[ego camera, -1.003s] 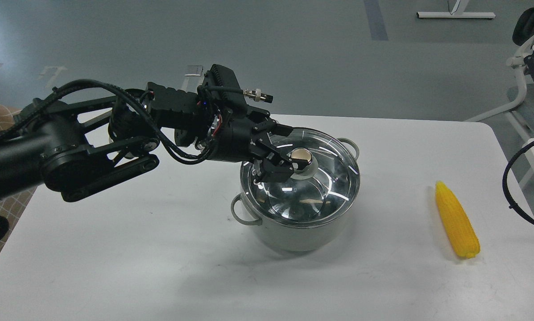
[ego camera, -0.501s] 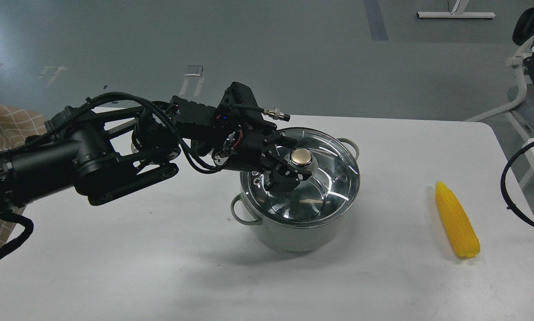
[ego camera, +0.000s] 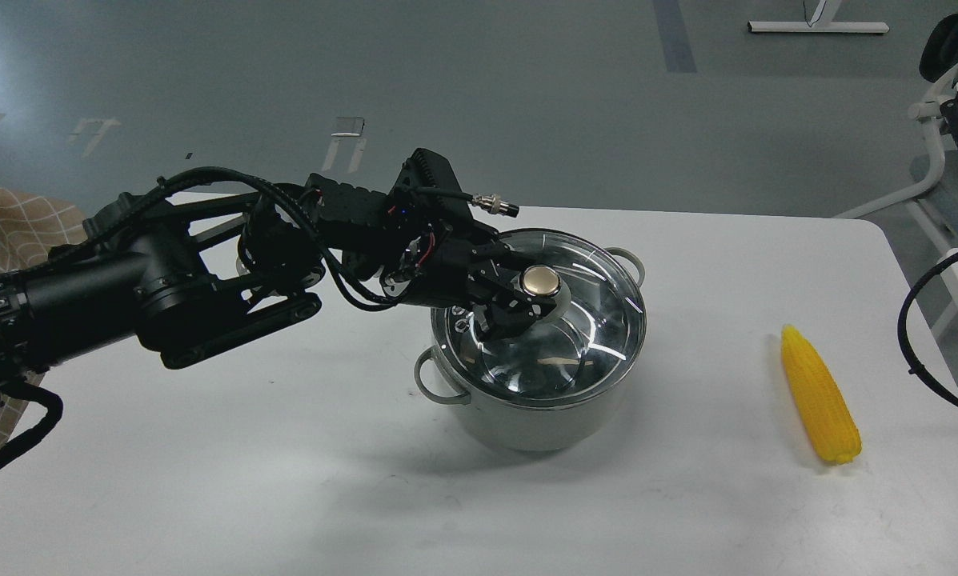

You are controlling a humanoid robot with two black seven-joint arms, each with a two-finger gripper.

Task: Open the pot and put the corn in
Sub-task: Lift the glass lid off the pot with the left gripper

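The pale grey-green pot point(ego camera: 527, 420) stands mid-table with its flat glass lid point(ego camera: 583, 320) resting on the rim. My left gripper point(ego camera: 524, 290) reaches in from the left over the lid. Its two fingers point(ego camera: 504, 318) close on either side of the gold knob point(ego camera: 540, 280). The lid sits level on the pot. The yellow corn point(ego camera: 819, 394) lies on the table to the right of the pot, pointed tip away from me, clear of both arms. My right gripper is out of view.
The white table point(ego camera: 286, 480) ends just behind the pot and right of the corn. A black cable point(ego camera: 919, 336) loops in at the right edge. A white frame point(ego camera: 931, 160) stands off the table at far right.
My left arm has come down, bringing the gripper fully onto the knob. The fingers have drawn in around the knob. Pot, lid and corn have not moved.
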